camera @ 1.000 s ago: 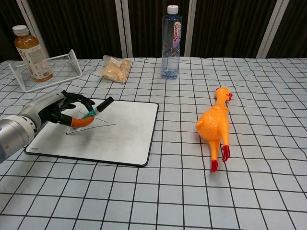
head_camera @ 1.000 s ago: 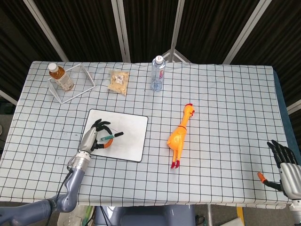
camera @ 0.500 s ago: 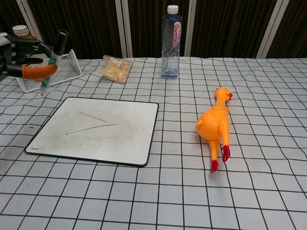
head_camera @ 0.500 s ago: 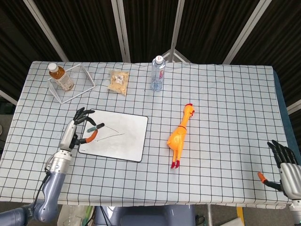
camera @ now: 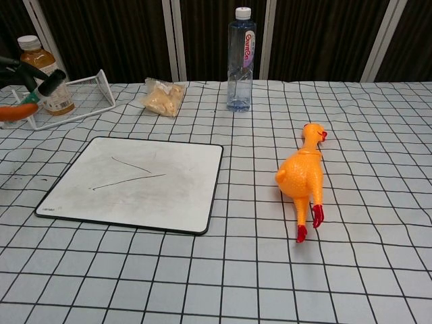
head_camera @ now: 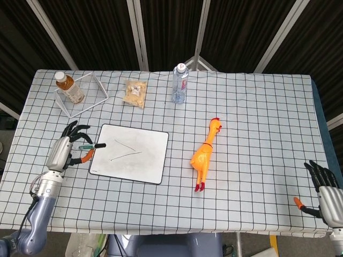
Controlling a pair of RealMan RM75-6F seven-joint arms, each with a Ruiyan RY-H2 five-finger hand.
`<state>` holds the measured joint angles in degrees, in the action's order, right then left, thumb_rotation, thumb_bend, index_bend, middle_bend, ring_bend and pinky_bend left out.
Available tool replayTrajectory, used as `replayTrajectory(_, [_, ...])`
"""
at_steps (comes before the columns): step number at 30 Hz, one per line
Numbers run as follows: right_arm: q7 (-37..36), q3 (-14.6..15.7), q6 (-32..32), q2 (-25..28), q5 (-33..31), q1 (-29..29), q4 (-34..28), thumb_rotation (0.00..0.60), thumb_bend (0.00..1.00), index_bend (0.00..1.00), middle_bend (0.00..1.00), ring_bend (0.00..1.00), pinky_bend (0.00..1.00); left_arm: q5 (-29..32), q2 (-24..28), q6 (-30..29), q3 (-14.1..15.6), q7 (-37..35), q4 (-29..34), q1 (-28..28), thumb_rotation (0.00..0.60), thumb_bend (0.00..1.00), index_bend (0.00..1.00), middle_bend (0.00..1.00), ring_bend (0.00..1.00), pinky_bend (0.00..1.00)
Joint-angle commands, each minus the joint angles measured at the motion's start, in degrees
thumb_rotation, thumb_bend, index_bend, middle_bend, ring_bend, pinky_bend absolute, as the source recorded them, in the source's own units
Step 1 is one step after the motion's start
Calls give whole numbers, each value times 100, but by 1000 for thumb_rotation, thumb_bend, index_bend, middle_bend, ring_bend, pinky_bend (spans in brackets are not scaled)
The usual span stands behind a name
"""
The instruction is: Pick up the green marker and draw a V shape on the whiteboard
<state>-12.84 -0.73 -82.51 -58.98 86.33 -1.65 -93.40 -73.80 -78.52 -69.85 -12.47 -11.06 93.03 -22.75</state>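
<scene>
Green-barrelled and black-capped, the marker [head_camera: 86, 145] sits pinched in the left hand [head_camera: 65, 152], which hangs just off the whiteboard's [head_camera: 153, 160] 9 o'clock edge with the cap end pointing toward the board; in the chest view only the hand's fingertips and the marker's dark end show at the far left. The board carries two thin strokes [head_camera: 124, 150] that nearly meet at their right ends, a sideways V opening toward 9 o'clock, so the drawing looks done, as far as I can judge. The risks now are small ones: if the hand lets go from this height the marker could roll across the checked cloth [head_camera: 257, 107] toward the table's near edge, and a careless pass back over the board could smear or add a stray line to the mark. The right hand [head_camera: 326, 188] hovers over the table's 4 o'clock corner, well apart from everything, fingers spread and holding nothing. Counted: one marker, one whiteboard, one rubber chicken [head_camera: 206, 154] at 3 o'clock of the board, one clear water bottle [head_camera: 179, 84] at 12 o'clock, one bag of snacks [head_camera: 134, 93], one wire rack [head_camera: 83, 95] and one tea bottle [head_camera: 68, 87] inside it at 10 o'clock.
</scene>
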Motion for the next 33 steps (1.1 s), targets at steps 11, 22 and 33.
replayTrajectory(11, [70,27,4,-6,22,13,-21,600,265,0,0,0,0,-598,131,99,675,1414,-1028,1,600,498,715,178,9,0])
replayTrajectory(22, [54,17,-2,-5,-10,27,-11,600,265,0,0,0,0,-200,-454,704,652,1942,-1740,-301,600,435,637,130,4,0])
replayTrajectory(33, [37,19,-1,2,7,27,-13,600,265,0,0,0,0,269,-249,869,614,2197,-1490,-228,600,250,380,0,0,0])
